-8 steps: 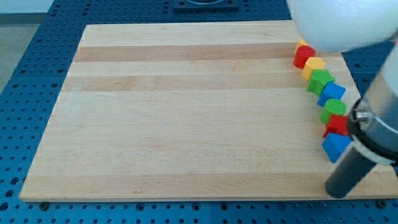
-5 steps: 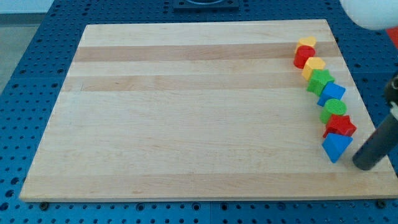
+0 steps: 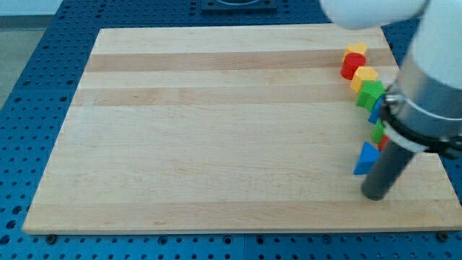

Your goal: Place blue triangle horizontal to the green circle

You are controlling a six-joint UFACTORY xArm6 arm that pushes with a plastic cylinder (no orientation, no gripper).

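The blue triangle (image 3: 366,159) lies near the board's right edge, toward the view's bottom. My tip (image 3: 375,196) rests on the board just below and right of it, with the rod's side close against the triangle's right side. The green circle (image 3: 377,131) sits just above the triangle; only a sliver shows, the rest is hidden by the arm. A sliver of a red block (image 3: 383,143) shows between them.
A column of blocks runs up the right edge: a blue block (image 3: 375,111) mostly hidden, a green star (image 3: 371,94), a yellow block (image 3: 364,75), a red block (image 3: 352,66) and a yellow block (image 3: 355,48). The wooden board (image 3: 216,130) lies on a blue pegboard.
My tip moved from right of the blue triangle to the view's left and down. The blue triangle slid left and slightly up. The arm now covers the green circle and red block.
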